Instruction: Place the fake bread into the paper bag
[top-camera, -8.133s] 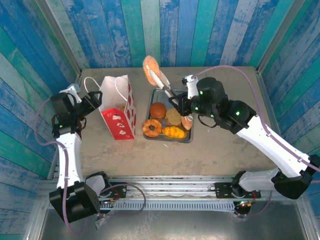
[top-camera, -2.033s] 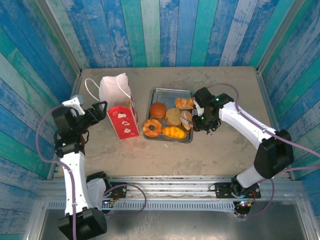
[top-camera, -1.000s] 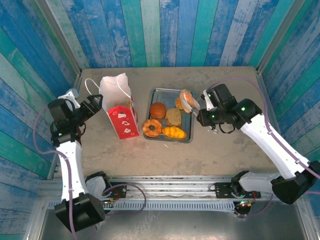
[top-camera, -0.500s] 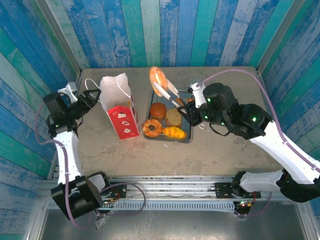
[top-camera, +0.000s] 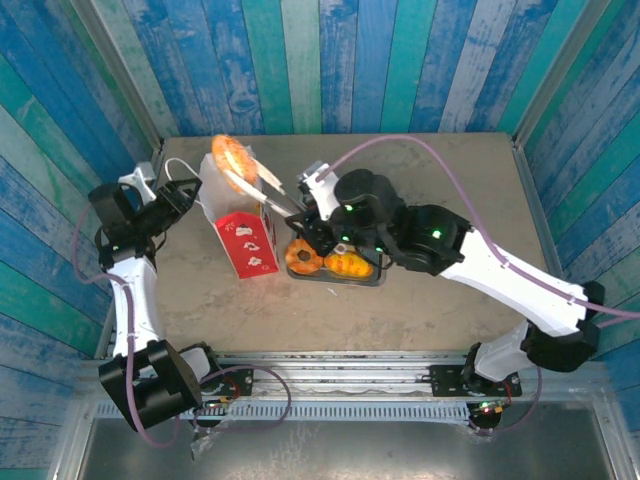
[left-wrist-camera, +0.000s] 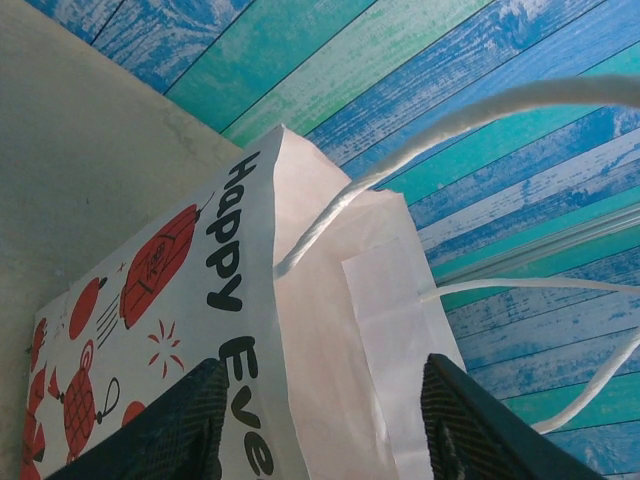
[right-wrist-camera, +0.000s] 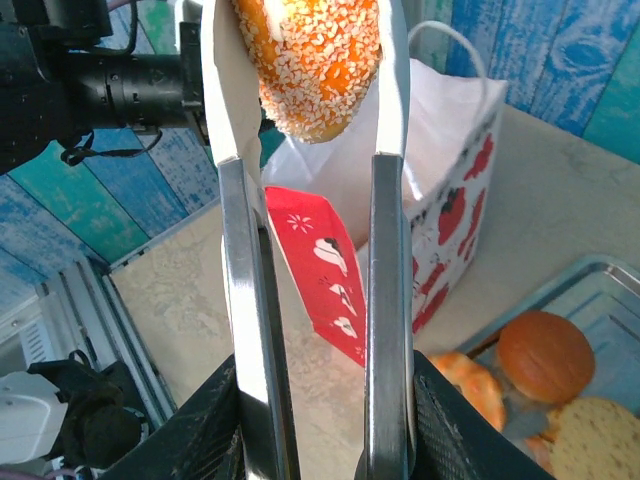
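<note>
One sesame-crusted golden fake bun (right-wrist-camera: 318, 60) sits pinched in long metal tongs (right-wrist-camera: 385, 300) that your right jaws clench, seemingly over the white strawberry-print paper bag (top-camera: 240, 215). Left jaws straddle its rim, grip unclear. Lower straight down.

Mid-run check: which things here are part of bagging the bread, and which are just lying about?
Job: paper bag; sesame roll pinched in the tongs held by the right gripper; donut, croissant and bun waiting.
Lying about: metal tray under the bread; table.
</note>
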